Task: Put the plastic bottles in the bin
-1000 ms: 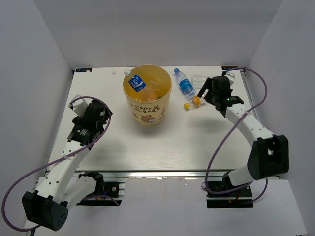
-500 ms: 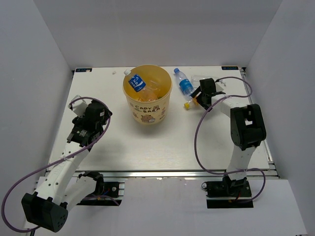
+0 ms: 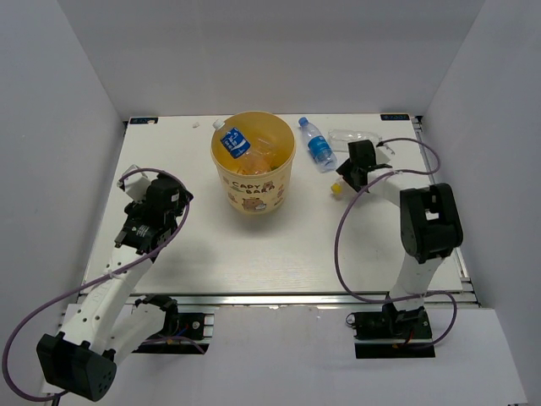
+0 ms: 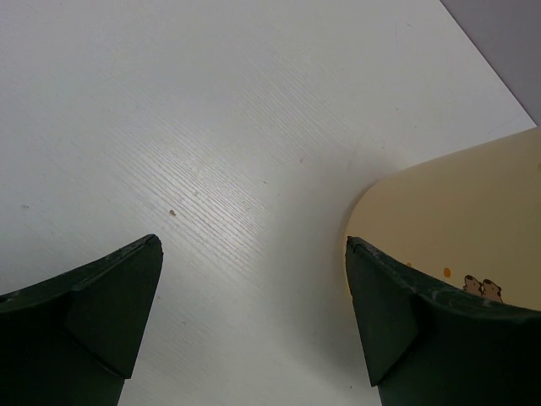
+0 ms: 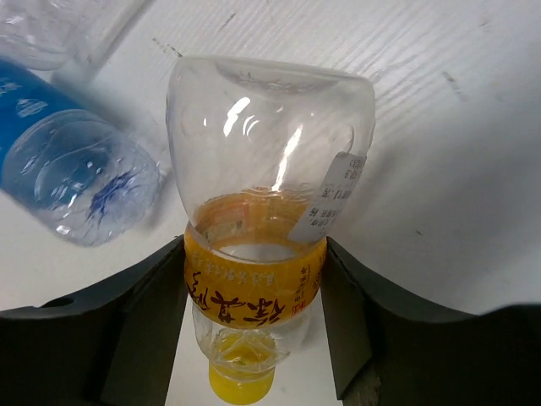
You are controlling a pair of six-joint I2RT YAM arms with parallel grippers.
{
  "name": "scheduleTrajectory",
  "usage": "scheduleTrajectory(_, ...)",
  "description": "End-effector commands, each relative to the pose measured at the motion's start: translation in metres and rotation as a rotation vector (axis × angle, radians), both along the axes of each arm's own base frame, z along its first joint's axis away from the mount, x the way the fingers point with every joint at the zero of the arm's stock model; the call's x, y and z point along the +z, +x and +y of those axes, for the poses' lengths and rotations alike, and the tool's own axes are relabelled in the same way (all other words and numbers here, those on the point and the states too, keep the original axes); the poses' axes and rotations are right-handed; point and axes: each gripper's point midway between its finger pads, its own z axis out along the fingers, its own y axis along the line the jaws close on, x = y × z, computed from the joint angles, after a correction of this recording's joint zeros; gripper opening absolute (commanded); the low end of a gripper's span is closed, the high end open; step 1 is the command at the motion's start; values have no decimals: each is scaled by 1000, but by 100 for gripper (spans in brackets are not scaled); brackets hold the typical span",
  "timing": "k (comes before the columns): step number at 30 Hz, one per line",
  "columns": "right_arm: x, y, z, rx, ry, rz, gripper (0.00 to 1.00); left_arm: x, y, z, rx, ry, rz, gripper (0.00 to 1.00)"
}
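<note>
The bin (image 3: 252, 193) is a round yellow-orange bucket at the table's back middle, with a blue-labelled bottle (image 3: 234, 141) leaning inside on other bottles. My right gripper (image 5: 255, 254) is shut on a clear bottle (image 5: 270, 161) with an orange label and yellow cap (image 5: 241, 387); both fingers press its label band. In the top view this gripper (image 3: 348, 176) is right of the bin. A blue-labelled bottle (image 3: 319, 146) and a clear bottle (image 3: 351, 135) lie beside it. My left gripper (image 4: 254, 245) stands open over bare table, with the bin (image 4: 456, 220) at its right.
White walls close in the table on the left, back and right. The right arm's purple cable (image 3: 340, 245) loops over the table's right side. The blue-labelled bottle (image 5: 72, 173) lies just left of the held bottle in the right wrist view.
My right arm swung in toward the yellow-capped bottle and its jaws closed onto it, shifting it slightly nearer. The left arm has not moved.
</note>
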Motion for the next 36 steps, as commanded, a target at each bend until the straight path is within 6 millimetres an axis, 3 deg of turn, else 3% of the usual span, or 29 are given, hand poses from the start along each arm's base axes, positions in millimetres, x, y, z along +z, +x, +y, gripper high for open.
scheduleTrajectory(1, 79, 3, -18, -1, -60, -189, 36, 4, -1, -1, -5, -11, -27, 98)
scheduleTrajectory(3, 107, -1, -8, 93, -51, -277, 35, 4, -1, -1, -6, -9, -26, 98)
scheduleTrajectory(4, 146, -3, 1, 167, -34, -386, 35, 5, -1, -1, -5, -9, -28, 98)
scheduleTrajectory(5, 167, -5, 14, 289, -77, -454, 34, 4, -1, -1, -4, -10, -28, 98)
scheduleTrajectory(7, 226, -13, 50, 492, -75, -616, 34, 7, 1, -1, -8, -12, -35, 98)
scheduleTrajectory(10, 288, -38, 107, 733, -193, -769, 34, 8, 1, -2, -11, -14, -37, 98)
scheduleTrajectory(11, 298, -55, 139, 820, -207, -816, 34, 9, 0, -2, -10, -14, -42, 98)
scheduleTrajectory(13, 323, -76, 178, 1003, -234, -934, 38, 8, 0, -1, -7, -13, -42, 98)
scheduleTrajectory(14, 326, -87, 198, 1063, -220, -946, 41, 9, -1, 0, -6, -13, -46, 98)
scheduleTrajectory(17, 323, -90, 227, 1151, -244, -895, 65, 9, -2, 0, -7, -13, -42, 98)
scheduleTrajectory(18, 322, -91, 232, 1173, -239, -884, 88, 10, -3, 0, -7, -13, -42, 98)
scheduleTrajectory(21, 318, -87, 235, 1182, -246, -859, 89, 11, -3, 0, -9, -15, -47, 98)
scheduleTrajectory(24, 326, -81, 220, 1127, -285, -862, 89, 11, -2, -1, -11, -15, -47, 98)
scheduleTrajectory(27, 324, -68, 195, 1070, -273, -821, 89, 10, -1, -1, -13, -13, -41, 98)
scheduleTrajectory(29, 314, -53, 169, 1033, -234, -777, 89, 9, -1, -1, -11, -11, -39, 98)
scheduleTrajectory(33, 275, -18, 118, 922, -269, -644, 89, 10, 0, -2, -14, -11, -42, 98)
scheduleTrajectory(36, 224, 10, 91, 878, -308, -511, 89, 9, 0, -1, -13, -9, -38, 98)
